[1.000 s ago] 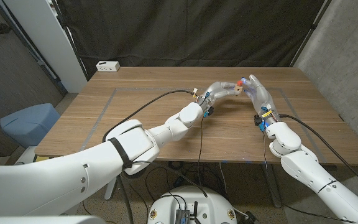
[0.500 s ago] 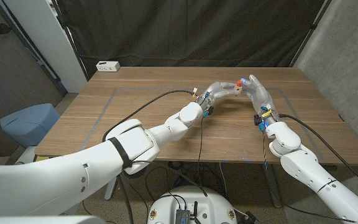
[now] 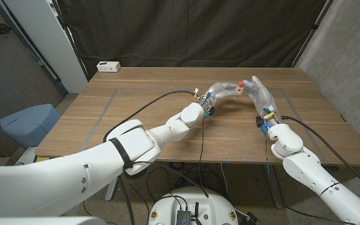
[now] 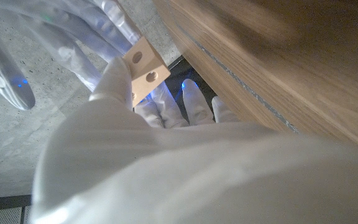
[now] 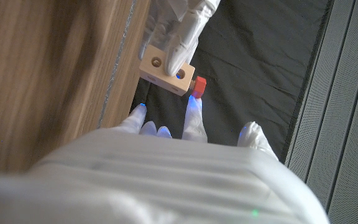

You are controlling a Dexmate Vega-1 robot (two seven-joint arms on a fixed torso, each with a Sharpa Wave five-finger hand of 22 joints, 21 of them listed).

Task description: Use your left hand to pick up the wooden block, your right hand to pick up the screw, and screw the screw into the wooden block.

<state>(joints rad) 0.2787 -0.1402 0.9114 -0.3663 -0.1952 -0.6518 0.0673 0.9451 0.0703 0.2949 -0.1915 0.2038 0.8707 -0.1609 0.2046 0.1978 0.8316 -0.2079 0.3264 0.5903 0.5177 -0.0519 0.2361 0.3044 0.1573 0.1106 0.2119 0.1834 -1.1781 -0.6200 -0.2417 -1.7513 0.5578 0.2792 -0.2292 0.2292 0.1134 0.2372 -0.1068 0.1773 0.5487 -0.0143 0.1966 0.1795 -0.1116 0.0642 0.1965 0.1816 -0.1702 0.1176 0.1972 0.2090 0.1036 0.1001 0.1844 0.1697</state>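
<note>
My left hand (image 3: 216, 91) holds the pale wooden block (image 3: 235, 90) up above the far middle of the table. Its fingers (image 5: 178, 28) grip the block (image 5: 163, 71) from one side, and two round holes show on the block (image 4: 145, 67). The screw's red head (image 5: 199, 85) sticks out of one end of the block, also seen as a red spot, the screw (image 3: 240, 83). My right hand (image 3: 259, 95) stands just right of the block with its fingers spread (image 4: 8, 65). One fingertip (image 5: 192, 106) touches the red head. No pinch on the screw shows.
A white power strip (image 3: 108, 65) lies at the table's far left corner. Black cables run from both wrists across the wooden table (image 3: 136, 119). Grey tape lines mark a rectangle on it. A blue chair (image 3: 29, 122) stands off the left edge.
</note>
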